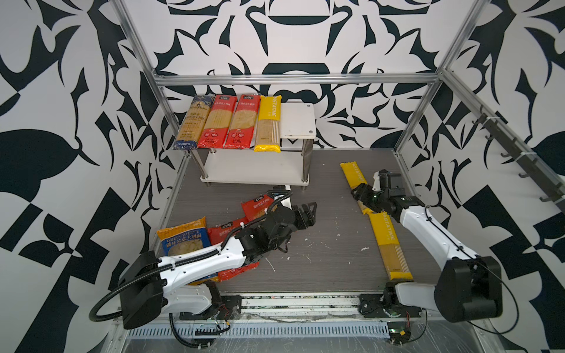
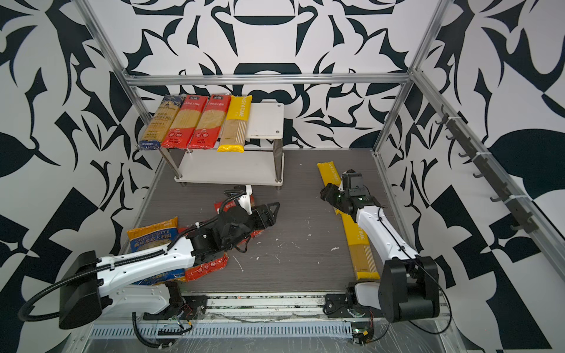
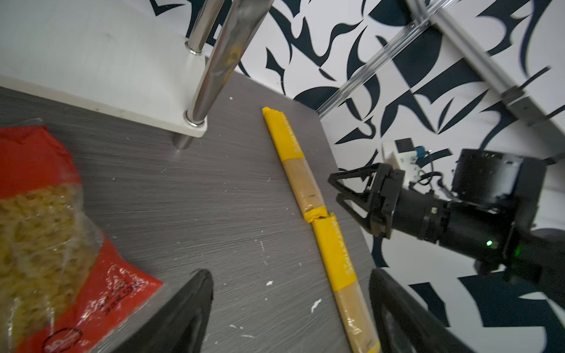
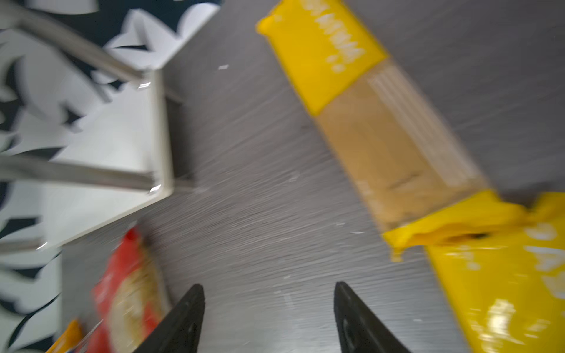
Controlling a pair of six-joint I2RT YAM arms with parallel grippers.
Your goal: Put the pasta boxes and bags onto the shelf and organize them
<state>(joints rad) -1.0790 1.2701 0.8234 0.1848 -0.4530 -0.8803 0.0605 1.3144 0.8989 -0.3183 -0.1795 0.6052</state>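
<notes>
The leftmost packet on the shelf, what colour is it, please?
Tan packet with dark blue ends, clearest in a top view.

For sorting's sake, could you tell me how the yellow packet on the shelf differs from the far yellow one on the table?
The shelf packet lies on the top board, squared up beside a red packet; the table packet lies slanted on the table, its end meeting a third yellow packet. Both are long and yellow.
</notes>
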